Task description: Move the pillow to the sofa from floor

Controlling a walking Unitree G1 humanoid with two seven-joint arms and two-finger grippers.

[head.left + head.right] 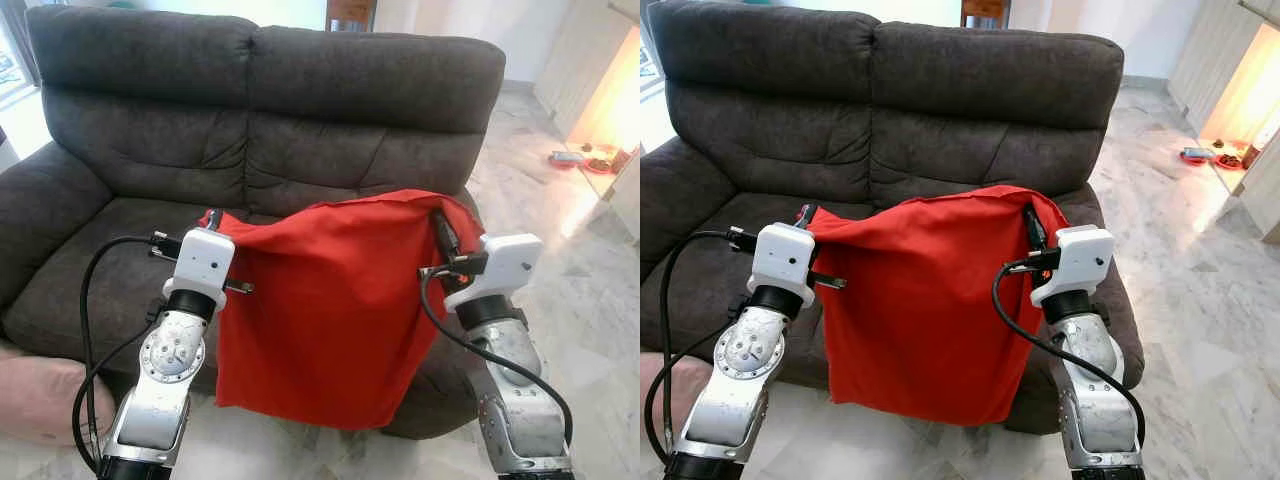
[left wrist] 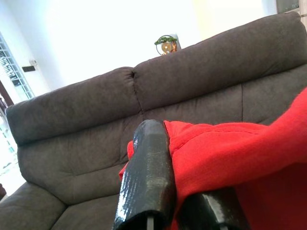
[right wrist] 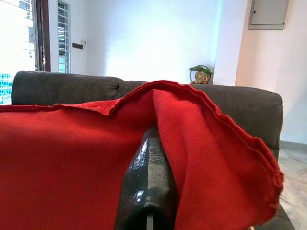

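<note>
Two corners of the red pillow are pinched shut in my left hand and right hand, hanging it before the grey sofa, its lower edge below the seat front. If either thin fabric pinch slips, I judge it drops short.

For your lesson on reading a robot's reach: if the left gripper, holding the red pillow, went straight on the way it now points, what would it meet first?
Probably the sofa backrest: the left gripper, shut on the red pillow, points toward it. Depth is unclear.
</note>
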